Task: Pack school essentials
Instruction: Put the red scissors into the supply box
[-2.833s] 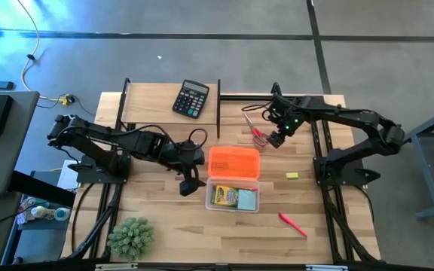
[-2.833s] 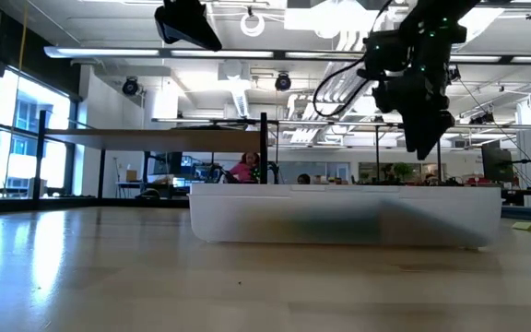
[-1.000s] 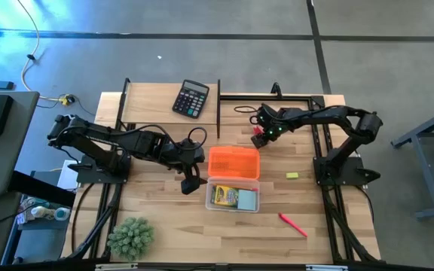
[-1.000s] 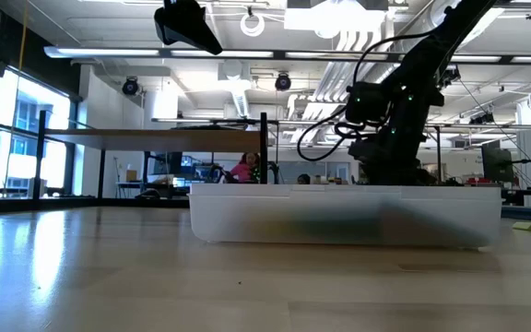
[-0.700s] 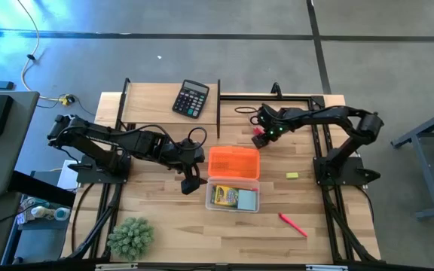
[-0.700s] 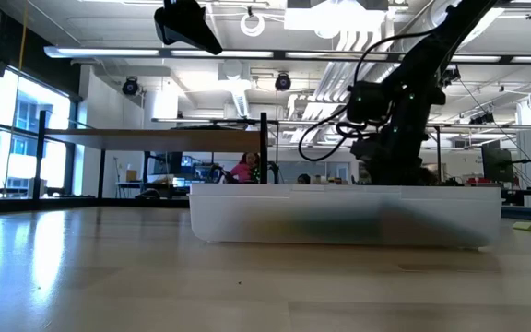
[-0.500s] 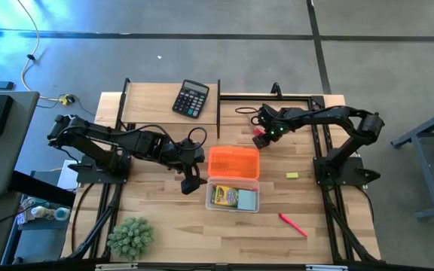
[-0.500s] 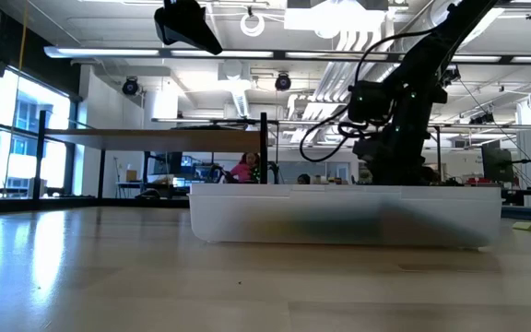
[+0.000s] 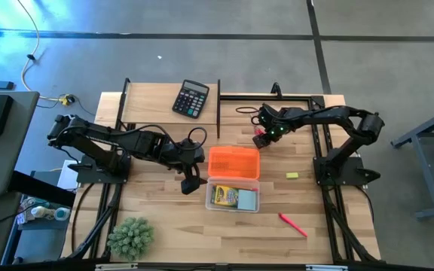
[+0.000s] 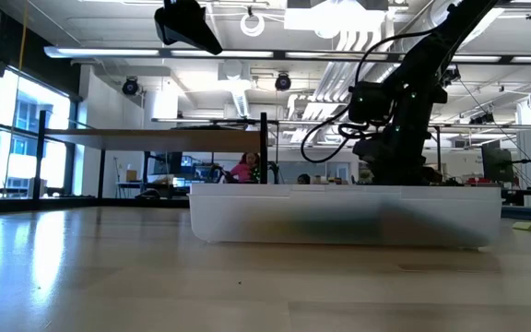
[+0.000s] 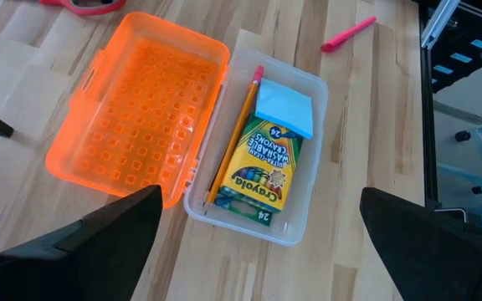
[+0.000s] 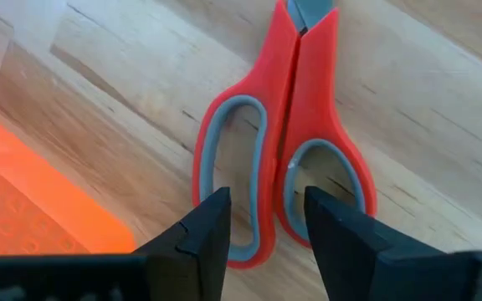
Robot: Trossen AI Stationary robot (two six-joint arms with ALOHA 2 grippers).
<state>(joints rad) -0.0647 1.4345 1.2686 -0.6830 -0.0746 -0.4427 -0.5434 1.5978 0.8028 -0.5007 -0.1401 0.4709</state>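
Where planks run: wooden table (image 9: 157, 226)

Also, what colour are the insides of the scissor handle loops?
Grey, lining the red handles of the scissors; clearest in the right wrist view.

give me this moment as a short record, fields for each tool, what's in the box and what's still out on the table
left tool: open, hovering left of the box, holding nothing
right tool: down at the scissors, fingers either side of the handles; grip not clear
box: clear base, orange lid open flat beside it
in box: crayon pack, pencil, blue note pad
still out: scissors behind the lid, yellow eraser, red pen
other items: calculator, green plant
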